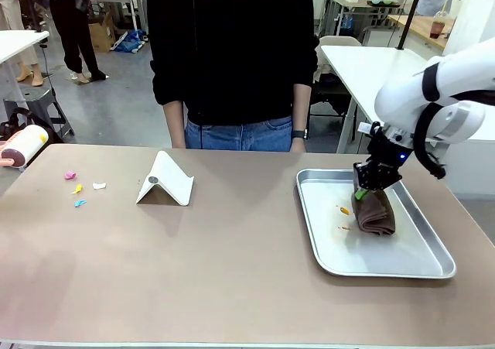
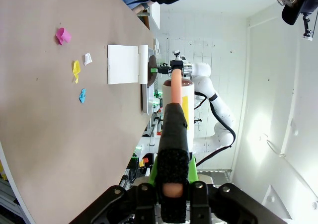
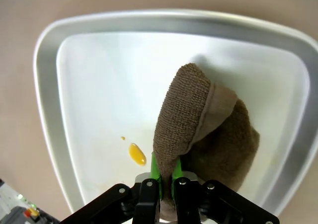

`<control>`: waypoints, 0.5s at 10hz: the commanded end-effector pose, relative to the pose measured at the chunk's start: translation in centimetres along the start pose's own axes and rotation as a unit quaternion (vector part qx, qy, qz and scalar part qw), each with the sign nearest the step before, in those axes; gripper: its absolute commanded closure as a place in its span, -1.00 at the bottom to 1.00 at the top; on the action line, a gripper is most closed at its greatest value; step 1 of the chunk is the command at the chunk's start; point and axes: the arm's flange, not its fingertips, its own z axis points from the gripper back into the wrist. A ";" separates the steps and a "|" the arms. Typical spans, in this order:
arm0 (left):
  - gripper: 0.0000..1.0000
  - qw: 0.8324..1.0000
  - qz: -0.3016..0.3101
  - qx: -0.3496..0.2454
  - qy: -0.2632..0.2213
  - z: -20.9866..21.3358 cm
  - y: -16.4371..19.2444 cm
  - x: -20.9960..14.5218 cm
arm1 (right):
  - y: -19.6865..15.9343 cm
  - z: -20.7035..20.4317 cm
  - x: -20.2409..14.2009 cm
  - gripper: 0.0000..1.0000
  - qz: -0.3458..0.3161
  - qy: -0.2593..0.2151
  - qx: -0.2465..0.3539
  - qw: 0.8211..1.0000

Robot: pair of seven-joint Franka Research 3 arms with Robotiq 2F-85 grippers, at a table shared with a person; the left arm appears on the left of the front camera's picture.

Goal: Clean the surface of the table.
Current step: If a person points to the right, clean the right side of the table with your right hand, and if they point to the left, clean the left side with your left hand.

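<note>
The white roll of a lint roller (image 1: 23,145) pokes in at the left edge of the front view, cut off by the frame. It sits just above the corner of the table (image 1: 232,264), whose tan top spans the whole lower frame. Right of it, at centre left, four paper scraps lie close together on the tabletop: pink scrap (image 1: 70,175), yellow scrap (image 1: 77,188), white scrap (image 1: 99,185) and blue scrap (image 1: 80,203). To the right of them a folded white stand (image 1: 165,181) sits tent-like. Behind it, at top centre, a person (image 1: 232,55) in a black top stands at the far edge.

At right a silver tray (image 1: 387,268) rests on the table. Above it the right gripper (image 1: 370,180) pinches the top fold of a brown cloth (image 1: 375,212), which hangs to the tray floor beside a yellow spot (image 1: 343,209). The tray lies between this gripper and the tabletop, and the scraps are well apart from it.

In the left wrist view the left gripper (image 2: 171,184) is clamped on the roller's black foam handle (image 2: 174,129), with the table running up the left side of the picture. The roll does not touch the table.

In the right wrist view the fingertips show on either side of the cloth, and bare table shows past the tray's rim.
</note>
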 end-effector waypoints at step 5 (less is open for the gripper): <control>1.00 1.000 -0.007 -0.002 0.000 0.0 -0.4 -0.2 | 3.7 -1.5 0.5 0.82 0.076 0.046 0.013 0.996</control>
